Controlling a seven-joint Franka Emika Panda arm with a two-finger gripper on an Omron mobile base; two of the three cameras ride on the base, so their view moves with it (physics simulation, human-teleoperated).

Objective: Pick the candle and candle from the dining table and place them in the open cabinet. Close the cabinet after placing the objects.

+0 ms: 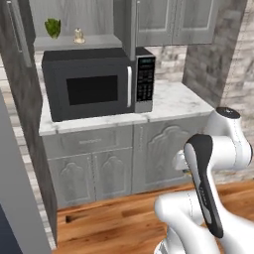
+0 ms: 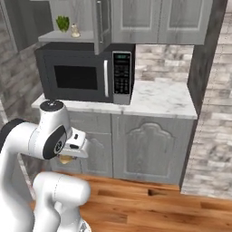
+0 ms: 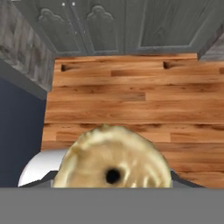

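The gripper (image 2: 68, 156) is tucked low beside the arm's white body, pointing down at the floor, and it is closed around the squat tan-gold candle (image 3: 113, 164). In the hand view that candle sits right in front of the camera, seen from above with a dark hole at its centre; in the right base view a small tan bit of it peeks out under the hand.

Below lies the wooden floor (image 3: 131, 100), and beyond it stand the grey lower cupboards (image 1: 94, 163) with carved doors. On top of them runs a white marble counter (image 2: 158, 97), and on its left part sits a black microwave (image 1: 94, 87) with its door shut.

Above the microwave the wall cabinet (image 2: 102, 22) stands open, its door swung outward. On its pale shelf (image 1: 74, 42) rests the cream candle (image 1: 78, 35), upright, and just beside it to the left a small green plant (image 1: 52, 27). The two are near each other but apart
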